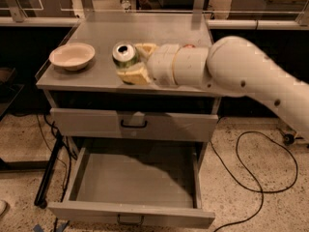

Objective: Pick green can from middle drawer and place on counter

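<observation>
My gripper point(129, 62) is shut on the green can point(125, 55), whose silver top with pull tab faces the camera. I hold it over the front middle of the counter point(106, 35), just above the grey top. The white arm reaches in from the right and hides part of the counter. The middle drawer point(135, 180) is pulled open below, its flat grey floor bare. Above it is a closed drawer front with a black handle point(133, 124).
A pale bowl point(72, 56) sits on the counter's left side. The orange-red can is almost hidden behind my arm; only a red sliver point(189, 46) shows. Black cables point(251, 178) trail on the floor to the right and left of the cabinet.
</observation>
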`<state>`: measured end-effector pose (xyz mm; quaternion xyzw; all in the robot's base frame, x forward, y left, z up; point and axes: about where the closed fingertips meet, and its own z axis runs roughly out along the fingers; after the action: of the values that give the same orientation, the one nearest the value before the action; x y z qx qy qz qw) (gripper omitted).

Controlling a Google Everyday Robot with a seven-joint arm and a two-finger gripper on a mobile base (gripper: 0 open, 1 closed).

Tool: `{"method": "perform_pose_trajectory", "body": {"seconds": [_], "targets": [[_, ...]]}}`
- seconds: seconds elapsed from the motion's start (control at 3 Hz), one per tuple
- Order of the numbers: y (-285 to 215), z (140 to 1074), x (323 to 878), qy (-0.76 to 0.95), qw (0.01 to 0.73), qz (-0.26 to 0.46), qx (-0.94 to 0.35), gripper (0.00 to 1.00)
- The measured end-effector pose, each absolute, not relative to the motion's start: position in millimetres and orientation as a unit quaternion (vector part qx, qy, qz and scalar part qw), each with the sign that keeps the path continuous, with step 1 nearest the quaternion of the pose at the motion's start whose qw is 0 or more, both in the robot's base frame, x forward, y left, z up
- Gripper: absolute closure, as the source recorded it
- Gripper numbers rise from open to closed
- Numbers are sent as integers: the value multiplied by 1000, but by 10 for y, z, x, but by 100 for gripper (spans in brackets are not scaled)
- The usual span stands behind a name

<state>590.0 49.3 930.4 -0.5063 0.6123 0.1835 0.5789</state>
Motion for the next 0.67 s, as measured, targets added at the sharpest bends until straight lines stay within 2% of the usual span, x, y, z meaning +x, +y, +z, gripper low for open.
{"method": "perform_pose_trajectory", "body": {"seconds": [0.67], "targets": [[437,9521,6102,609,587,177,-503,100]]}}
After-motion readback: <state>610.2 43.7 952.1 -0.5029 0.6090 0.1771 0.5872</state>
